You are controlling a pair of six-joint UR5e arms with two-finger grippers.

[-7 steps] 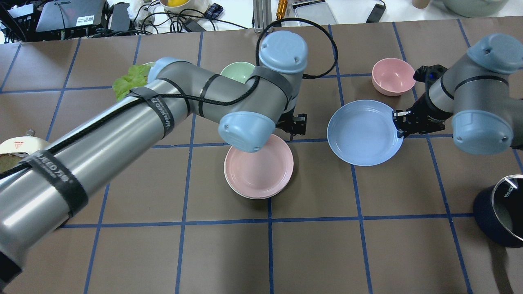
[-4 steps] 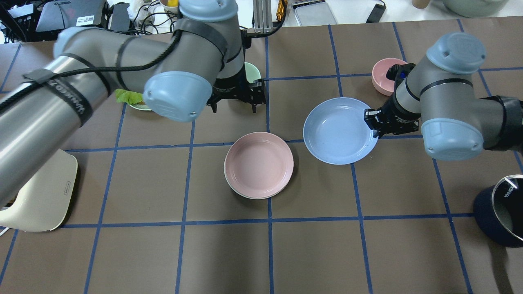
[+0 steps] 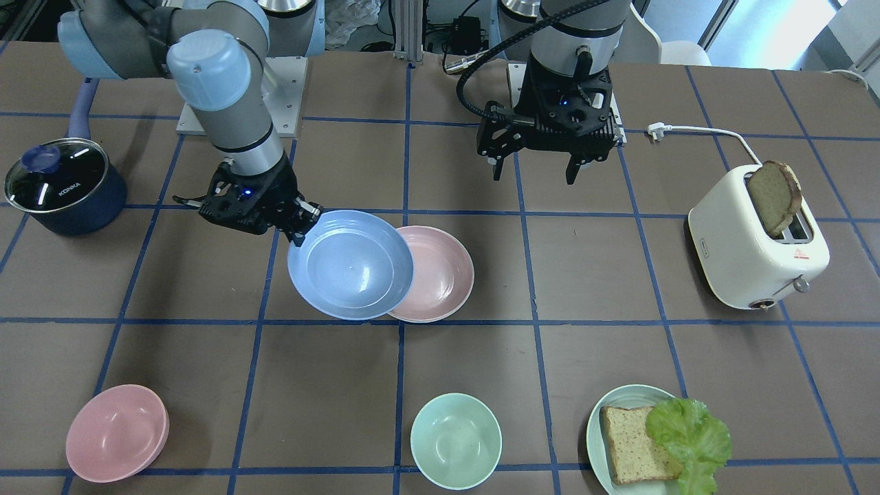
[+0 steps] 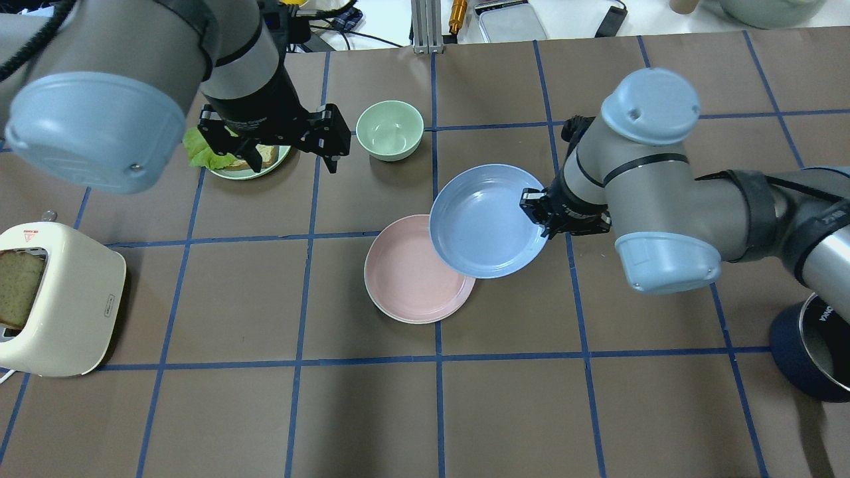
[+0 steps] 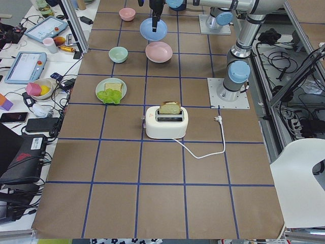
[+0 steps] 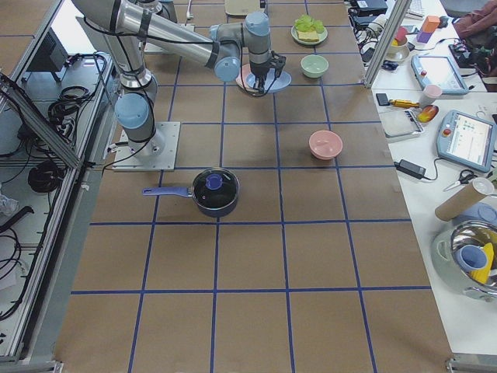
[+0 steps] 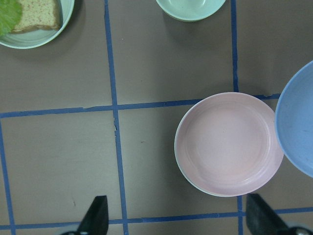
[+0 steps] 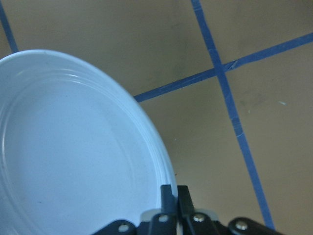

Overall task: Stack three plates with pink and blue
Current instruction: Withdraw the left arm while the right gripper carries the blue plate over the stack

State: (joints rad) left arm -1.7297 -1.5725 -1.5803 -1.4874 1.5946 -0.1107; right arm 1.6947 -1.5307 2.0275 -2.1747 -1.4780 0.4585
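Note:
My right gripper point(image 4: 538, 222) is shut on the rim of the light blue plate point(image 4: 481, 219) and holds it above the table; the grip shows in the right wrist view point(image 8: 173, 196). The blue plate partly overlaps the pale pink plate point(image 4: 405, 279). The pink plate rests on the cream-white plate, of which only a thin rim point(image 4: 387, 314) shows. My left gripper point(image 4: 293, 159) is open and empty, raised near the mint bowl, apart from the plates. Its wrist view shows the pink plate point(image 7: 227, 144) and the blue plate's edge point(image 7: 298, 132).
A mint bowl point(image 4: 390, 129) and a pale green plate point(image 3: 597, 426) with bread and lettuce lie at the far side. A pink bowl point(image 3: 117, 432) lies beyond the right arm. A toaster point(image 4: 60, 299) stands at the left, a dark pot point(image 4: 813, 345) at the right.
My right gripper has carried the blue plate leftward until it overlaps the pink plate. My left arm has drawn back from the pink plate, up and to the left.

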